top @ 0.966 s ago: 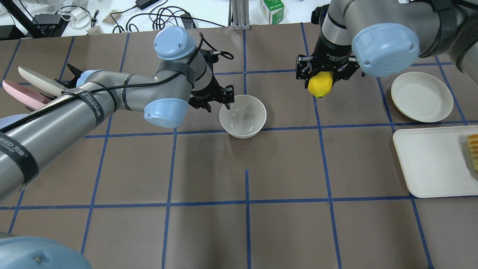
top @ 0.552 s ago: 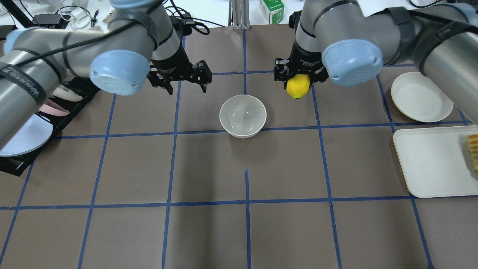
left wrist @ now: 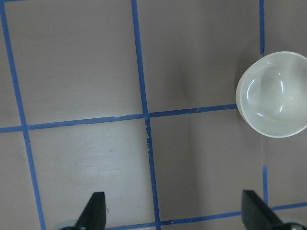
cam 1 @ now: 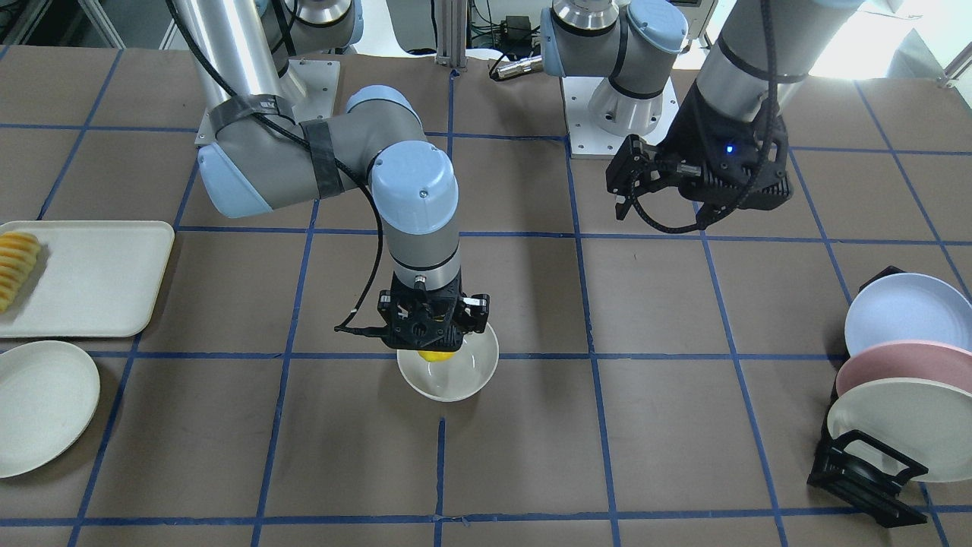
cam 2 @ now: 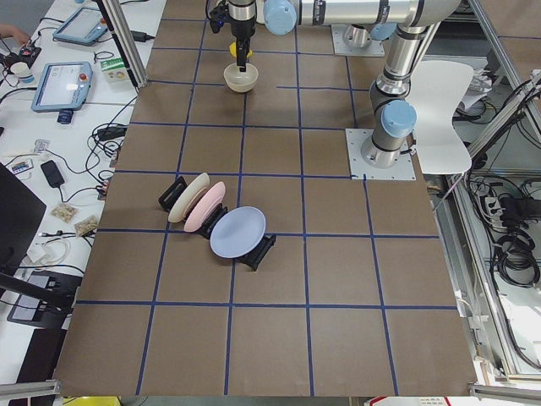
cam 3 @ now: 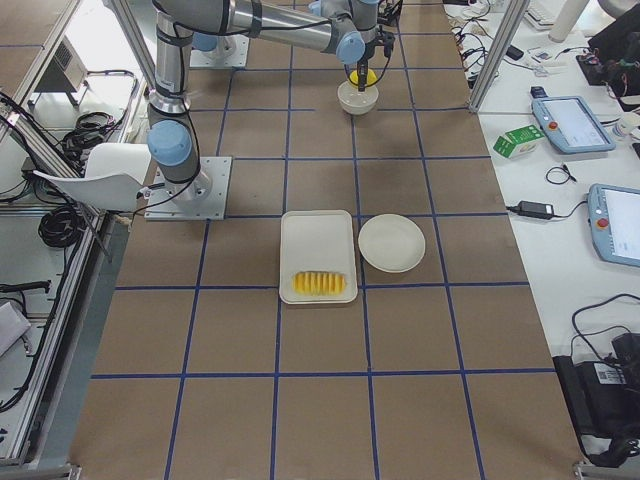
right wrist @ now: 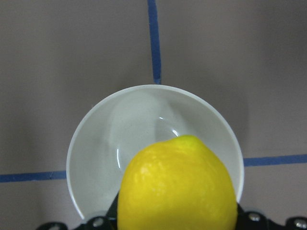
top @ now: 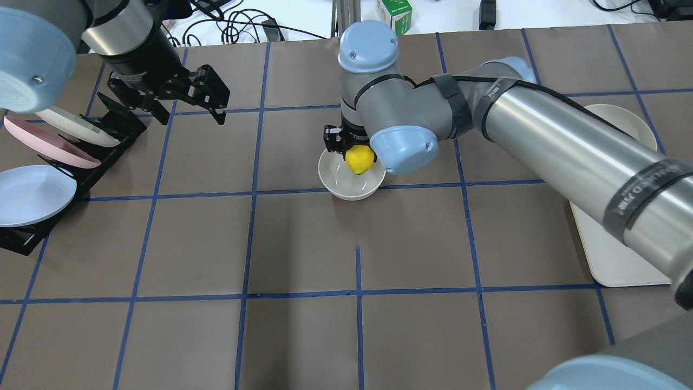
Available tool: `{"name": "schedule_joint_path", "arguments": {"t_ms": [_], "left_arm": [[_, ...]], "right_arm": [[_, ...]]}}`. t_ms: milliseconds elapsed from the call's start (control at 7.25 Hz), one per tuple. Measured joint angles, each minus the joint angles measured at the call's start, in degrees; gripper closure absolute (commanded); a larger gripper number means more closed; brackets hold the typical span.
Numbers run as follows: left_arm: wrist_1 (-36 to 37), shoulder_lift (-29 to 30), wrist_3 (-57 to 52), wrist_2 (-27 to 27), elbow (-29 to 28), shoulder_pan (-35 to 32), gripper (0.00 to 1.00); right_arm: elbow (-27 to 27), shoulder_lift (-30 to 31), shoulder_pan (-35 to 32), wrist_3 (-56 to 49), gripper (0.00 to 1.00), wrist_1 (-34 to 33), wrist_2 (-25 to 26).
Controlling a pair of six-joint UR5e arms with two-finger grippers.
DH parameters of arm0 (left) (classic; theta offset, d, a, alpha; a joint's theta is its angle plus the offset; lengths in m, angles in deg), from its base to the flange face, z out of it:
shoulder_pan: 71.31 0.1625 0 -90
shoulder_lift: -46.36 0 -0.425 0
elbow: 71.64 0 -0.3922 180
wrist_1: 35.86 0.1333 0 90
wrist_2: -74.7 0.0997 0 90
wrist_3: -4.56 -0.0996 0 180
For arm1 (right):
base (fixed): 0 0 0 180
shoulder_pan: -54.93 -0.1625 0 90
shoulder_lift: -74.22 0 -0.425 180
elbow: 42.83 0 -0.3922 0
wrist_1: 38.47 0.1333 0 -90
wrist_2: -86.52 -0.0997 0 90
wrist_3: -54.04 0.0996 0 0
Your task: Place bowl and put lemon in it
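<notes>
The bowl (top: 346, 188) stands upright on the brown table (top: 303, 244), just beside a crossing of blue tape lines near the table's middle, so the first half of the job looks done. The right gripper (cam 1: 433, 343) hangs straight down over it with its jaws closed around the lemon (right wrist: 177, 187). In the right wrist view the yellow fruit fills the lower frame with the bowl's pale, empty hollow directly beneath it. From the overhead and front views the lemon is held above the rim, over the half of the bowl nearer the robot. It does not touch the inside wall. The lemon is not yet resting free in the bowl. What is left appears to be a short lowering, then letting go of the fruit and lifting the arm clear without nudging the bowl. The left gripper (top: 190, 111) is well off to the robot's left, near the black rack (top: 116, 135) of standing plates (top: 32, 195). Its jaws are spread wide with nothing between them, and its wrist camera sees the bowl only at the frame's edge. A tray (cam 1: 91, 281) with a ridged piece of bread and a flat plate (cam 1: 42, 406) lie apart on the robot's right.
</notes>
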Motion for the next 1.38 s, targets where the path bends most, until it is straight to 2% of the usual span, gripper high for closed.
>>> {"name": "schedule_joint_path", "arguments": {"t_ms": [138, 414, 552, 690, 1103, 1379], "left_arm": [[-0.56, -1.02, -0.02, 1.67, 0.21, 0.08, 0.00], [-0.66, -1.50, 1.16, 1.24, 0.40, 0.05, 0.00], [-0.52, -1.66, 2.00, 0.50, 0.32, -0.08, 0.00], [-0.45, -1.81, 3.06, 0.14, 0.07, -0.15, 0.00], [-0.32, -1.07, 4.45, 0.23, -0.15, -0.37, 0.00], [-0.32, -1.71, 4.68, 0.51, -0.35, -0.40, 0.00]], "right_arm": [[0.01, -1.63, -0.50, 0.42, 0.64, -1.40, 0.02], [0.10, -3.83, -0.75, 0.37, 0.59, -2.13, -0.03], [0.13, -4.35, -0.79, 0.25, 0.32, -2.23, -0.06], [0.15, -4.71, -0.82, 0.28, 0.00, -2.33, -0.08], [-0.10, -4.28, -0.88, 0.35, 0.00, -1.82, -0.13], [-0.69, -0.77, -0.68, 0.27, 0.00, -0.31, -0.38]]}}
